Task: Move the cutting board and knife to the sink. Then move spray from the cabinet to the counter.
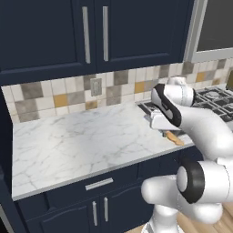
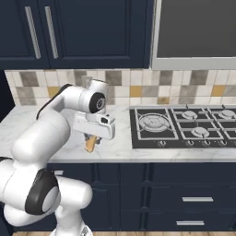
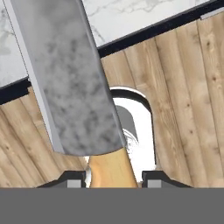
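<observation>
Hand view: knife [image 3: 72, 78] gripped by its orange handle between the two dark fingertips [image 3: 74, 178] at bottom centre, grey mottled blade running up toward the upper left of the frame. Behind the blade, white marble counter [image 3: 144, 15] across the top edge, wooden plank floor [image 3: 188, 96] over the right and lower left.

Right base view: gripper [image 2: 92, 140] left of centre, jaws narrowed on the knife, orange handle showing just below the hand and over the front edge of the counter [image 2: 120, 146]. Black gas hob [image 2: 184, 126] to the right of centre, well apart from the hand; navy drawers below; tiled backsplash [image 2: 138, 87] across the middle.

Left base view: gripper [image 1: 166, 129] at right of centre, largely masked by the arm, orange handle tip [image 1: 174, 138] poking out beside it near the counter's front edge. Bare marble across the left and centre of the frame, navy wall cupboards [image 1: 91, 32] along the top.
</observation>
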### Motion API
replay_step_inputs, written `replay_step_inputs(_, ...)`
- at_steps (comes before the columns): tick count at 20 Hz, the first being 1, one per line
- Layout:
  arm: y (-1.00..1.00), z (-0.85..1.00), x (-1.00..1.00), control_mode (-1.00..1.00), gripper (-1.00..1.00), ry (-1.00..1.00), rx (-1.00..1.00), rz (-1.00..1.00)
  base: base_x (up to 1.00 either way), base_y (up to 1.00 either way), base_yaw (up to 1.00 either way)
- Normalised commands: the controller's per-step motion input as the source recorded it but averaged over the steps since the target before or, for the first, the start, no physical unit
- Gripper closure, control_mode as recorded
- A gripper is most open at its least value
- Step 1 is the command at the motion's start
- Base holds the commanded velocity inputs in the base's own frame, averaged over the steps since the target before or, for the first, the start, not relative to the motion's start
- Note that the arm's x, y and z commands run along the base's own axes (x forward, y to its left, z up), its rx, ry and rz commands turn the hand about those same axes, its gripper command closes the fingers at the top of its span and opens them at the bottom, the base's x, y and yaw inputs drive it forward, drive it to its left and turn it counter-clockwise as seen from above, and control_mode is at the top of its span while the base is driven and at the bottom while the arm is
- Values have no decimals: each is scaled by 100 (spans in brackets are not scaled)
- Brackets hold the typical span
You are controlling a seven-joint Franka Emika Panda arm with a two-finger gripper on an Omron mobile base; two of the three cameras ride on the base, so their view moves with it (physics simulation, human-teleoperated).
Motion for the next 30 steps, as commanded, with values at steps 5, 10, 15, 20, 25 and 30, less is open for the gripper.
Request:
replay_step_inputs(5,-61,32,-28,-100,100,0,-2,0,0,0,0)
replay_step_inputs(10,-45,19,-7,-100,100,1,-2,-1,0,0,0)
replay_step_inputs(15,0,0,-1,-100,100,1,-2,-1,0,0,0)
replay_step_inputs(20,0,0,0,-100,100,0,0,0,0,0,0)
replay_step_inputs(25,0,0,0,100,100,0,0,0,-9,-4,0)
replay_step_inputs(30,0,0,0,100,100,0,0,0,-47,-28,-13)
